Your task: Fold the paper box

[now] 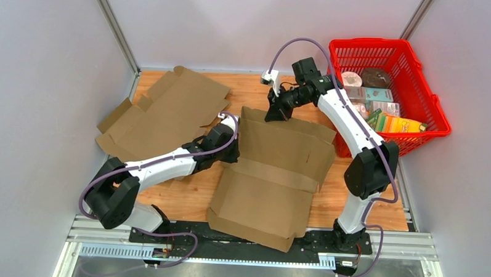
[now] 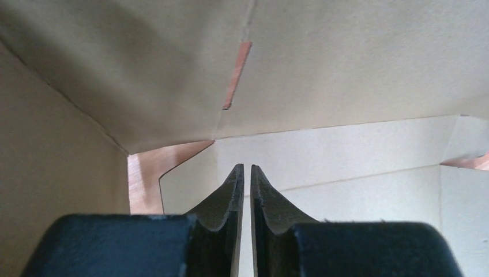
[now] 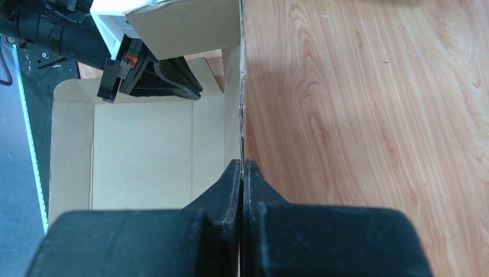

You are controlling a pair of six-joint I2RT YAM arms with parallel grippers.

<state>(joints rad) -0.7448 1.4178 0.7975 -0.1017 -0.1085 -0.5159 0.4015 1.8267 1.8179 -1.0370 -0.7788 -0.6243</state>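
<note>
From above, the box [image 1: 272, 176] lies half-raised mid-table [image 1: 185, 198], between the arms. The left gripper [image 1: 231, 149] is at its left edge and the right gripper [image 1: 276, 115] at its far flap. A flat cardboard sheet [image 1: 164, 108] lies far left, a red basket [image 1: 418, 70] far right.

Left wrist: the left gripper [image 2: 247, 173] sits inside the box [image 2: 357, 63] under a flap, its jaws a thin slit apart and holding nothing.

Right wrist: the right gripper [image 3: 242, 167] is pressed together, pinching the upright wall of the box [image 3: 144, 150] beside bare table [image 3: 357, 115].
</note>
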